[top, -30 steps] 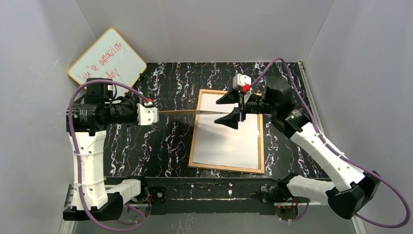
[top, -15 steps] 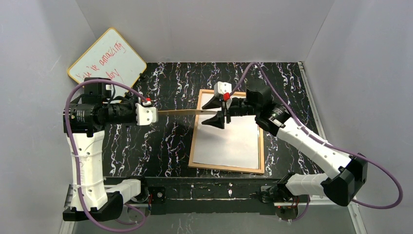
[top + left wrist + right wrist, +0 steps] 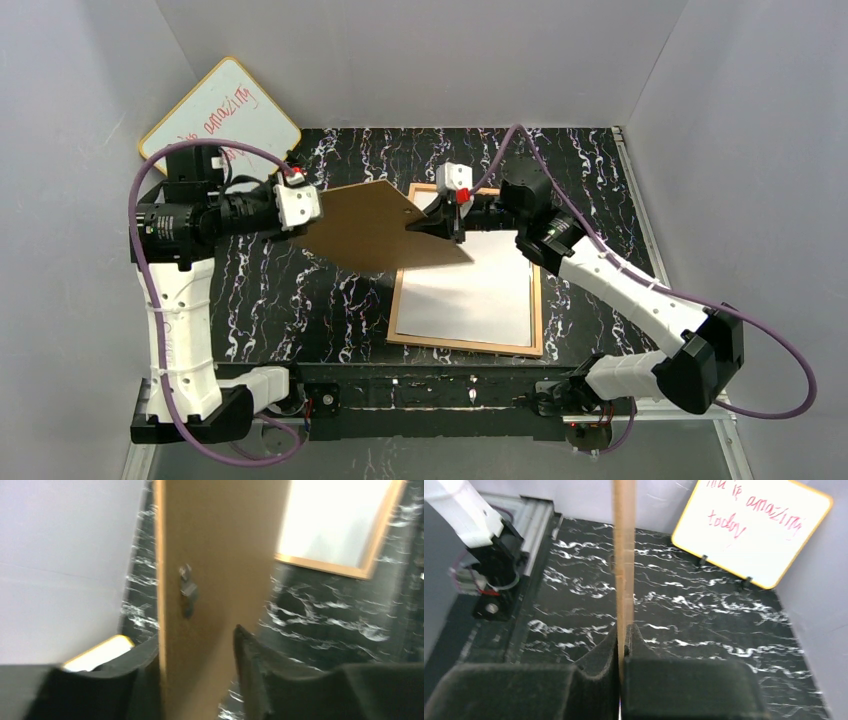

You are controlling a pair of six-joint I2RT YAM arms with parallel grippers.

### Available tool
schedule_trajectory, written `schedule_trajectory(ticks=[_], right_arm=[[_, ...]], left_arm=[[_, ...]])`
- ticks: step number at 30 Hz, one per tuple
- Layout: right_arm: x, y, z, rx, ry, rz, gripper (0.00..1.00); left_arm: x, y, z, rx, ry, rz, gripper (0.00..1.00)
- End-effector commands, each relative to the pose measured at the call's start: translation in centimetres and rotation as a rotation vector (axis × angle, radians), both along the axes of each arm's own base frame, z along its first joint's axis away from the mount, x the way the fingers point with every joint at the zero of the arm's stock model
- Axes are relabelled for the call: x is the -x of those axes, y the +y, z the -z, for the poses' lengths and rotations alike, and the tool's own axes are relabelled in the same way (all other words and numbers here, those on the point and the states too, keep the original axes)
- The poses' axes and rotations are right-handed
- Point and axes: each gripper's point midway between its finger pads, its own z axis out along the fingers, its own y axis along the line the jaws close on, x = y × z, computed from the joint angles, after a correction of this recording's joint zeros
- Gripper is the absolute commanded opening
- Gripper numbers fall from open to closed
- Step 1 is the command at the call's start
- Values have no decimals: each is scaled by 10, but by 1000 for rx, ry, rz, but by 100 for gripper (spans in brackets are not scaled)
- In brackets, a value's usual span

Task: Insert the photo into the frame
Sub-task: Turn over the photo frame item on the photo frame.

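— Looking for the big glossy paper photo (image 3: 470,290). Spotted it?

— Yes. Lying flat with its plain white back up, inside the thin light-wood picture frame (image 3: 465,347).

— And where to look for that frame?

— Down on the black desk with white streaks (image 3: 300,300), between its middle and its right edge.

— Anything up in the air?

— Yes, a flat brown backing board (image 3: 370,230). Held up off the desk, partly over the frame's far left corner. Small dark clip (image 3: 187,587) on its face.

— Held by what?

— By the right claw (image 3: 425,224), clenched tight on the board's right edge, pressing from both sides.

— And the other end?

— Sitting inside the left claw (image 3: 315,215), with one finger on each side of the board. Not squeezing; the claw is opening to let go.

— Anything else to see?

— A white writing board with a yellow rim and red writing (image 3: 225,115), leaning on the wall at the desk's far left corner.

— Touching the brown board?

— No. Back behind the left arm, apart from it.
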Motion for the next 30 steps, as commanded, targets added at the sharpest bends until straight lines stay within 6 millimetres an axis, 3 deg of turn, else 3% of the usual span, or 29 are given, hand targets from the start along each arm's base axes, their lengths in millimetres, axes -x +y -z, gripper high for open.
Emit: schedule_trajectory(ticks=[1, 4, 6, 13, 16, 18, 20, 23, 27, 30], right_arm=[[9, 9, -32, -123, 103, -20, 1], [-1, 11, -39, -149, 249, 9, 1], [-3, 14, -40, -151, 287, 9, 1], [-23, 6, -59, -293, 422, 108, 1], [-43, -2, -69, -337, 595, 177, 1], [-69, -13, -67, -321, 774, 264, 1], [-88, -27, -56, -287, 915, 309, 1], [-96, -53, -49, -350, 1021, 320, 1], [-102, -93, -30, -401, 1164, 359, 1], [-104, -127, -8, -445, 1290, 395, 1]], left_arm=[[-37, -14, -71, 172, -281, -49, 54], [-54, -9, -100, 261, -377, -147, 87], [-61, -4, -116, 311, -423, -203, 98], [-83, 19, -164, 496, -489, -437, 98], [-100, 50, -177, 524, -551, -627, 98], [-113, 77, -184, 561, -570, -805, 98], [-123, 94, -167, 513, -534, -911, 98], [-134, 102, -122, 410, -422, -975, 98], [-139, 108, -44, 287, -216, -1046, 98], [-135, 101, 14, 196, -90, -997, 98]])
